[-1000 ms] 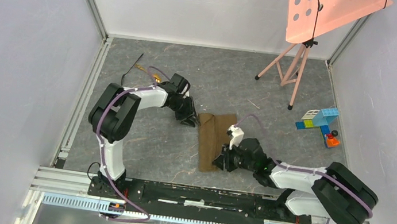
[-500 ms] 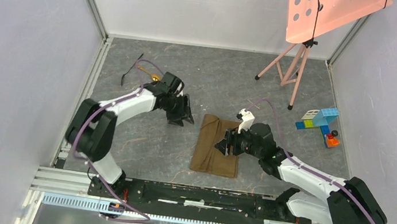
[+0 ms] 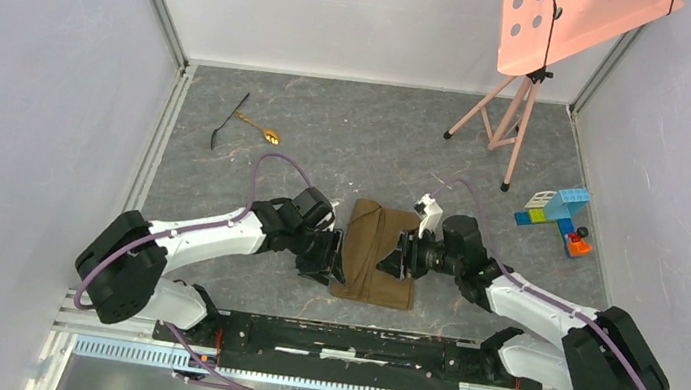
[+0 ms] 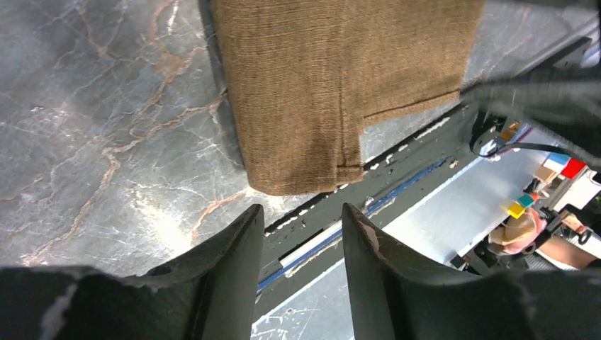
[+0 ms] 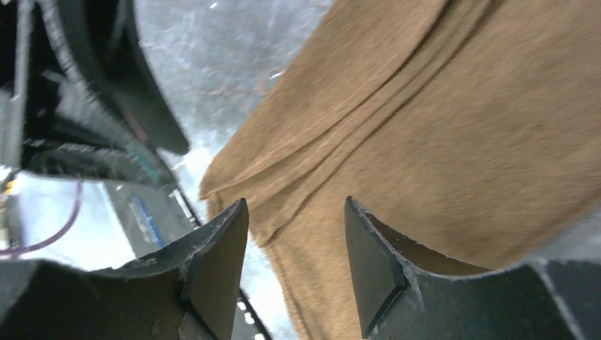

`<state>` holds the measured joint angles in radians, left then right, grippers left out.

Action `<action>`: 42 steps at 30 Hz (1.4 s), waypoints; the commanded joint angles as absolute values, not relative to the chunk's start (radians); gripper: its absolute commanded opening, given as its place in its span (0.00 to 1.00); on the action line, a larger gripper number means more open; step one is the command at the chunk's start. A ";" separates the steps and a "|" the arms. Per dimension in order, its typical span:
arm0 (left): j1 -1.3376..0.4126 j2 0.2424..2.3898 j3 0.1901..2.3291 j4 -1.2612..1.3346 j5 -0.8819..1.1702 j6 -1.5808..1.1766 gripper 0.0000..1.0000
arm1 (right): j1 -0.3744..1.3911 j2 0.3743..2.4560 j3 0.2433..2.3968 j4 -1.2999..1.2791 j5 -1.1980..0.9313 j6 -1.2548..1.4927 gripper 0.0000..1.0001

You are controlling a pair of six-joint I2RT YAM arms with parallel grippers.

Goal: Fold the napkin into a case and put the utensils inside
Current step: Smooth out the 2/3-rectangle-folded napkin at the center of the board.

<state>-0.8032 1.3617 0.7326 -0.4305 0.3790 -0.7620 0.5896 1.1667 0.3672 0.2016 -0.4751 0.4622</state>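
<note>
From above I see the folded napkin point(image 3: 379, 255) by the tabletop's near edge, left tool point(image 3: 330, 266) and right tool point(image 3: 396, 262) flanking it; left wrist shows that tool parted, empty, just short of the cloth; right wrist, parted above it.

Grey table point(image 3: 328, 142): napkin point(image 3: 376, 252), spoon point(image 3: 260, 128), perhaps fork point(image 3: 229, 119), blocks point(image 3: 555, 215).

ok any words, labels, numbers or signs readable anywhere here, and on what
None can be read. The napkin, the toy blocks and the pink board carry no print; the coloured bits at the left wrist view's edge are too blurred to tell.
</note>
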 commanded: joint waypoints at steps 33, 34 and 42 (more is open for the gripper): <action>-0.768 1.253 0.588 -0.308 0.264 -0.839 0.58 | 0.905 1.392 0.303 0.641 -0.333 1.018 0.37; -0.768 1.255 0.587 -0.307 0.267 -0.839 0.58 | 0.905 1.386 0.304 0.638 -0.332 1.019 0.37; -0.767 1.279 0.578 -0.275 0.295 -0.838 0.55 | 0.909 1.302 0.325 0.525 -0.290 0.989 0.45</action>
